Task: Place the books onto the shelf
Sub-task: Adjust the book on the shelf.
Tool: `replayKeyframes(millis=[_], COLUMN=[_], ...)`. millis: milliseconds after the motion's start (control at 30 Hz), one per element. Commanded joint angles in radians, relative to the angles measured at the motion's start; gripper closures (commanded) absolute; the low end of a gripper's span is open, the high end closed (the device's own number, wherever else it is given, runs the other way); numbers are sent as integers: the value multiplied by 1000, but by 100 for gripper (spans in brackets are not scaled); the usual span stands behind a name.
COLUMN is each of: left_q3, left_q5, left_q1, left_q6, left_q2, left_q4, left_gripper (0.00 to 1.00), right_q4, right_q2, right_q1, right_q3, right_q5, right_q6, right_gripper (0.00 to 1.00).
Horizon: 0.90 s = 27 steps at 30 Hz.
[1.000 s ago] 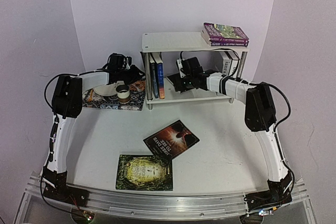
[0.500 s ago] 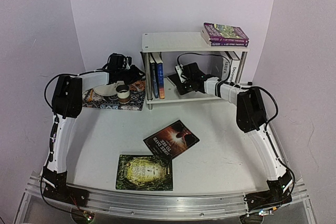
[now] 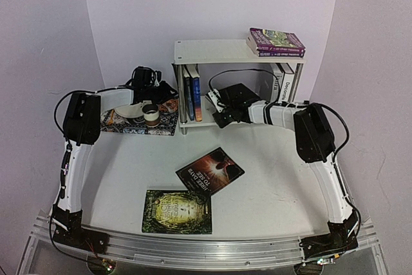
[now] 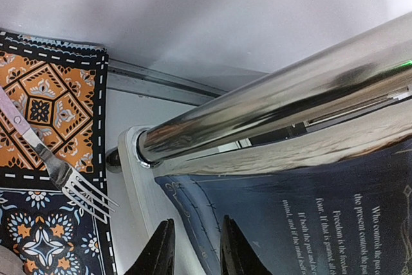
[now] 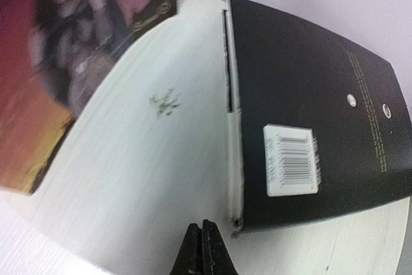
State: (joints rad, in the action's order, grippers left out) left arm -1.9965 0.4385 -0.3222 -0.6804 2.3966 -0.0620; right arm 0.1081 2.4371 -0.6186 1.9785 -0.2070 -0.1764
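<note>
White two-tier shelf (image 3: 219,51) at back of table (image 3: 277,178); chrome leg (image 4: 277,104) close up in left wrist view. On top board, right end: two purple paperbacks (image 3: 277,42), stacked flat. Lower tier: dark upright books (image 3: 191,91) at left, white-spined book (image 3: 282,82) upright at right, black book (image 5: 309,114) lying flat between them, barcode label up. Right gripper (image 5: 201,249) pinched fully closed, empty, tips just at near corner of black book. Left gripper (image 4: 196,256) beside shelf's left leg, fingers (image 4: 161,252) a narrow gap apart, edge of dark blue book (image 4: 309,217) beyond them; nothing between them. On table, well apart from shelf: red-brown cover (image 3: 210,170) and green cover (image 3: 177,211), both flat. Patterned mat (image 3: 122,123) left of shelf, with cup (image 3: 150,114) and fork (image 4: 64,175).
</note>
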Motion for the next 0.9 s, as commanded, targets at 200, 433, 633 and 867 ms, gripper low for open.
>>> replayKeyframes(millis=[200, 433, 633, 867], left_q3=[28, 103, 222, 351], left_q5=[0, 4, 16, 13], left_q1=[-2, -2, -3, -3], left_q6=[24, 36, 32, 34], left_q2=[-116, -184, -273, -392], left_q4=[33, 33, 32, 33], left_gripper=[75, 66, 63, 62], right_q4=[39, 38, 32, -103], right_q2=[-275, -244, -154, 69], right_q1=[-48, -11, 44, 76], right_q3=[-333, -230, -93, 259], right_q5=[-46, -37, 24, 65], right_q6=[26, 81, 132, 133], right_gripper=[100, 45, 16, 2])
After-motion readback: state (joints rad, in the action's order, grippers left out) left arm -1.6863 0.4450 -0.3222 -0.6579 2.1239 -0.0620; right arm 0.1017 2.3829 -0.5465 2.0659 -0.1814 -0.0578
